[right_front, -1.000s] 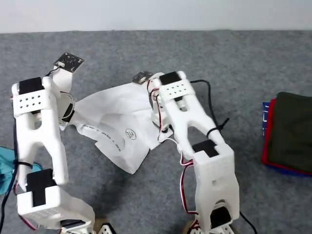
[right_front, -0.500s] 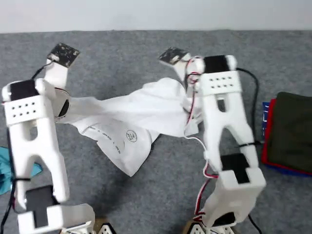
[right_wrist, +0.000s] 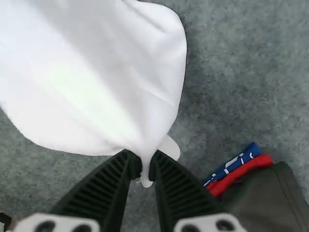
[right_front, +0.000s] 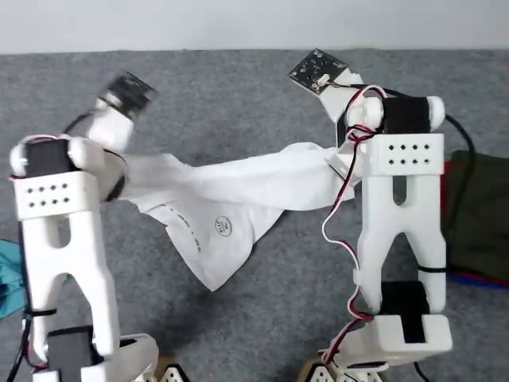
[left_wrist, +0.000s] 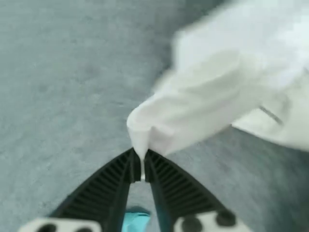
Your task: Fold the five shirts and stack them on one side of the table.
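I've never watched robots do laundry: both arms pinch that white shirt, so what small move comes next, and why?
Probably spread the arms slightly: the left fingers and right fingers each pinch an end of the white shirt, but its lower part lies crumpled.

Left tool and right tool clamp tight (spread wide apart).

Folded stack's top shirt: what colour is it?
Top shirt: dark olive green, best in right wrist view.

Bright, even, diffuse light falls from overhead. The white shirt casts only a soft, faint shadow on the grey tabletop beside its hanging edge. In both wrist views its lit folds wash out to glare.
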You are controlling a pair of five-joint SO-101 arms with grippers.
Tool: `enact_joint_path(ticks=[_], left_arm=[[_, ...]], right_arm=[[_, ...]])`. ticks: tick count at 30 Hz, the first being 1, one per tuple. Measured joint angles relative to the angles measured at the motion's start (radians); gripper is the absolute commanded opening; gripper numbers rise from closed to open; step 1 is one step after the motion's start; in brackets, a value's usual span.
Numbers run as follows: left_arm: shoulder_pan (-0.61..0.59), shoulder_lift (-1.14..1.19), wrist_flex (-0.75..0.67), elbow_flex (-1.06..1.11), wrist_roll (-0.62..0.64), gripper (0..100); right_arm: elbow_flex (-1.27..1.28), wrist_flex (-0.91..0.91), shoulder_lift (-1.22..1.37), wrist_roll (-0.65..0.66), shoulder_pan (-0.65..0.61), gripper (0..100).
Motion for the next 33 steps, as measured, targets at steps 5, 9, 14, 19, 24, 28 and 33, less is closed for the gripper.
enact_joint_path(ticks=[5, 9, 14, 19, 24, 28, 33], left_arm=[[0.104, 0.081, 0.014, 0.16, -0.054, 4], [0.135, 0.157, 0.005, 0.196, -0.06, 14], [0.13, 0.16, 0.068, 0.195, -0.06, 16], [0.14, 0.16, 0.092, 0.195, -0.06, 19], [0.164, 0.173, 0.098, 0.206, -0.06, 20], [0.232, 0.195, 0.08, 0.292, -0.06, 20], [0.302, 0.235, -0.051, 0.393, -0.012, 20]], right_arm=[[0.025, -0.021, 0.031, 0.0, 0.064, 1.0], [0.031, -0.063, 0.08, 0.0, 0.121, 1.0], [0.031, -0.064, 0.091, 0.0, 0.133, 1.0], [0.031, -0.064, 0.094, 0.0, 0.135, 1.0], [0.037, -0.066, 0.094, 0.0, 0.135, 1.0], [0.044, -0.074, 0.1, 0.0, 0.135, 1.0], [0.044, -0.074, 0.1, 0.0, 0.135, 1.0]])
